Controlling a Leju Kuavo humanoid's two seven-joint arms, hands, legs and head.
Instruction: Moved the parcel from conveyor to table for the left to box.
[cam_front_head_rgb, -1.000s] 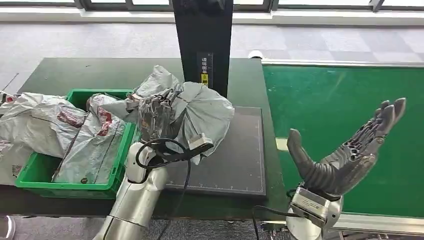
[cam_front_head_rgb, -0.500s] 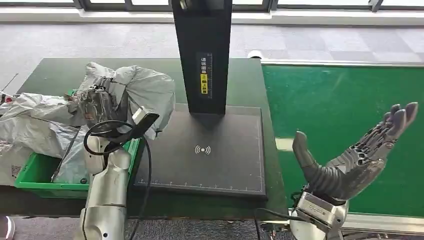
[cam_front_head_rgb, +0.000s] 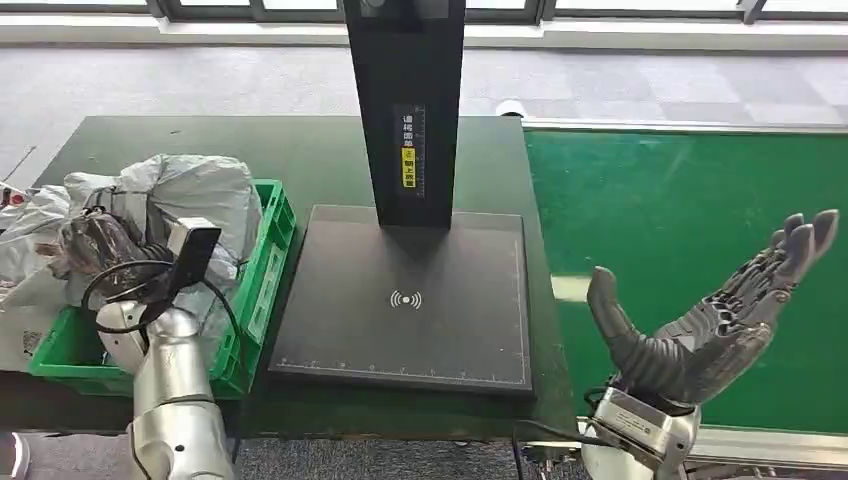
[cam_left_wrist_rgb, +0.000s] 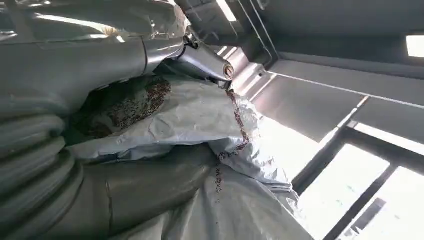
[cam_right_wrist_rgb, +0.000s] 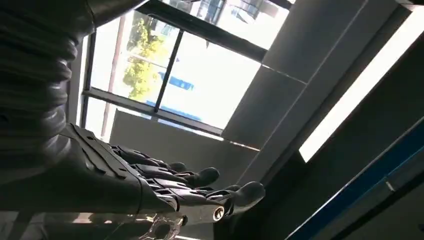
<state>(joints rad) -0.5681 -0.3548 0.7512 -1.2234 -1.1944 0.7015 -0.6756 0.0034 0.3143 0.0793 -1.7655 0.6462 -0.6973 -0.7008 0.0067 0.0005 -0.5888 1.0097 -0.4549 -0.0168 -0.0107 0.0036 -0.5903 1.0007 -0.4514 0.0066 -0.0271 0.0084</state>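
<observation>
A crumpled grey parcel bag (cam_front_head_rgb: 195, 190) hangs over the green crate (cam_front_head_rgb: 268, 265) at the table's left, and my left hand (cam_front_head_rgb: 95, 245) grips it from below. In the left wrist view the same grey parcel (cam_left_wrist_rgb: 200, 115) is pinched between the thumb and fingers of my left hand (cam_left_wrist_rgb: 60, 165). My right hand (cam_front_head_rgb: 705, 320) is raised over the near edge of the green conveyor belt (cam_front_head_rgb: 680, 200), palm up, fingers spread, holding nothing. The right wrist view shows that right hand (cam_right_wrist_rgb: 150, 185) flat and bare against the ceiling.
More grey parcel bags (cam_front_head_rgb: 30, 225) lie in and beside the crate. A black scanner pad (cam_front_head_rgb: 405, 300) with a tall black post (cam_front_head_rgb: 405, 110) stands mid-table between crate and conveyor. The dark green table (cam_front_head_rgb: 300, 150) extends behind.
My left arm has swung left with the grey parcel, from over the scanner pad to above the green crate. The right hand stays nearly where it was.
</observation>
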